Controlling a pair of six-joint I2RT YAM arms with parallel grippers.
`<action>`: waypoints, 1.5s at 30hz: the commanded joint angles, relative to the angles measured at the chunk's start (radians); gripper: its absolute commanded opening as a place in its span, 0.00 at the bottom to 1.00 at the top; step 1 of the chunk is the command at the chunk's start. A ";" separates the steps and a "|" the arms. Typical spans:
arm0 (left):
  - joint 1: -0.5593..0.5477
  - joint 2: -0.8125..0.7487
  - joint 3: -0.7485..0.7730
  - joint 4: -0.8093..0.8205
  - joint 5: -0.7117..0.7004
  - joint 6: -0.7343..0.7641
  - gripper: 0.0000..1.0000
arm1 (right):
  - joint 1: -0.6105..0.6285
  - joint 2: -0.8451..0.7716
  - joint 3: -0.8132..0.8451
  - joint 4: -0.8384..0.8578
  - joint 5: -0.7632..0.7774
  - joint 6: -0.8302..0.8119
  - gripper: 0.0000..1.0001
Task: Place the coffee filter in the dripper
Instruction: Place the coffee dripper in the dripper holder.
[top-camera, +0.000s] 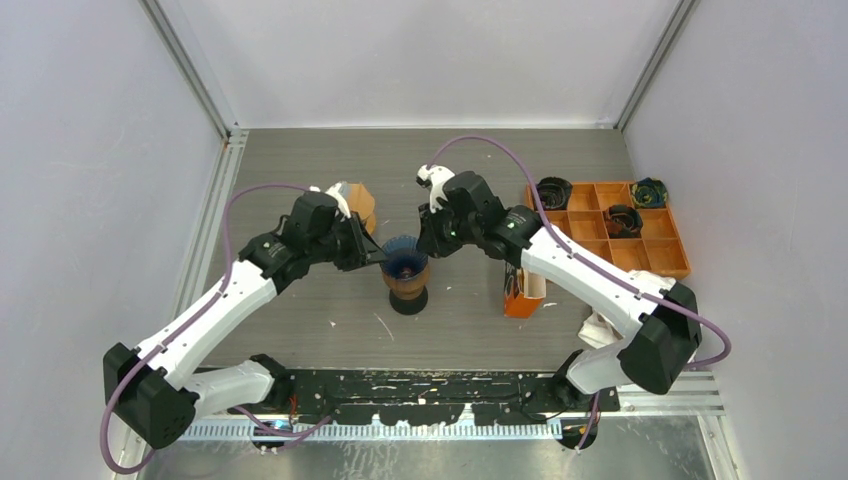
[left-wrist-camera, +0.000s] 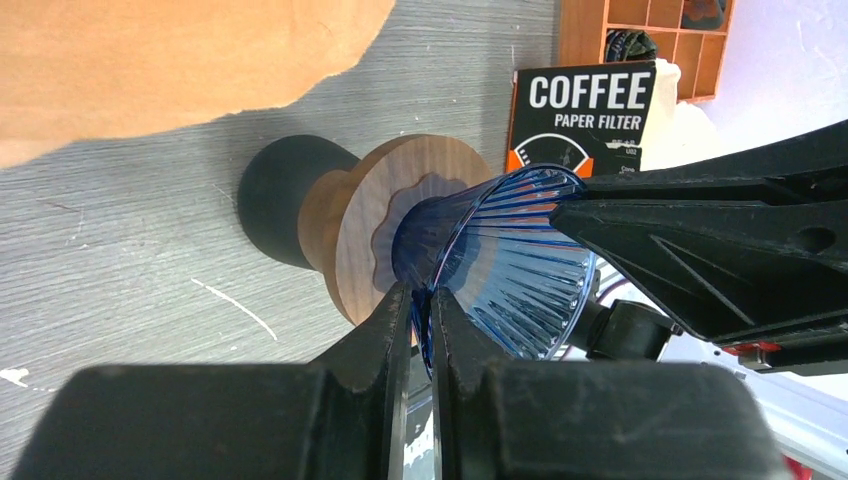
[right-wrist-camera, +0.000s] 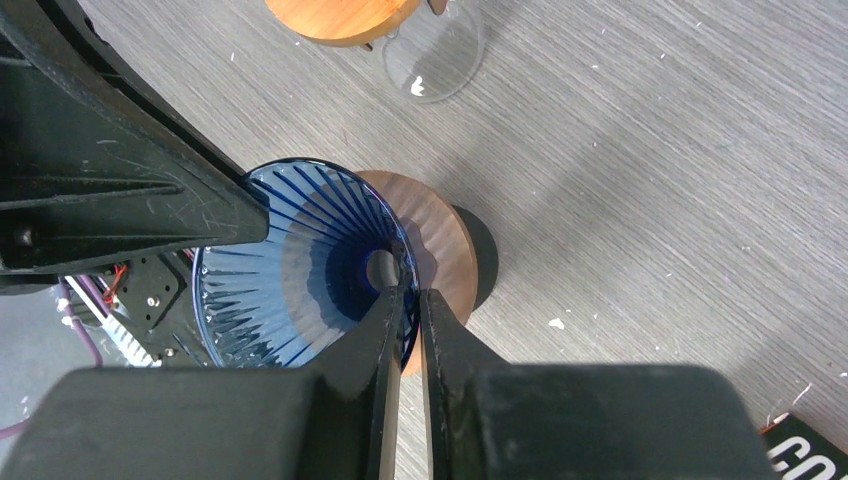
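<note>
We find the dripper (top-camera: 405, 262) standing mid-desk on its wooden collar (left-wrist-camera: 365, 220) and dark base (left-wrist-camera: 285, 200). It is pinched from two sides at once. The left jaws are clenched on the near-left part of the blue glass rim, one finger inside the cone and one outside. The right jaws grasp the opposite part of the rim in the same way.

The right wrist view shows bare ribs down to the hole, so we judge no filter is seated yet. We can pick out tan paper filters in the holder behind the left gripper. The coffee filter box (left-wrist-camera: 585, 115) is upright on the desk (top-camera: 330, 320) just right of the dripper, with the orange tray (top-camera: 680, 270) farther right.

Our main worry is the double grip. If one arm moves even slightly against the other, the thin glass rim takes a twist. The cone could then chip, slide out of the jaws or lift off its collar. The stand looks tall over a small base, so a sideways tug on release might topple it toward the box. With both jaws occupied and their inner fingers intruding into the cone, nothing is free to fetch paper. A filter pushed in beside them would likely crease or sit crooked.
</note>
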 joint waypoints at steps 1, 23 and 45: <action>-0.002 0.030 0.010 -0.019 -0.038 0.033 0.10 | 0.004 0.037 0.016 -0.042 -0.013 -0.008 0.12; -0.078 0.066 0.063 -0.110 -0.162 0.081 0.08 | 0.007 0.023 -0.161 0.003 -0.003 -0.041 0.08; -0.083 0.022 0.159 -0.167 -0.274 0.090 0.44 | 0.005 -0.020 0.072 -0.053 0.030 -0.028 0.40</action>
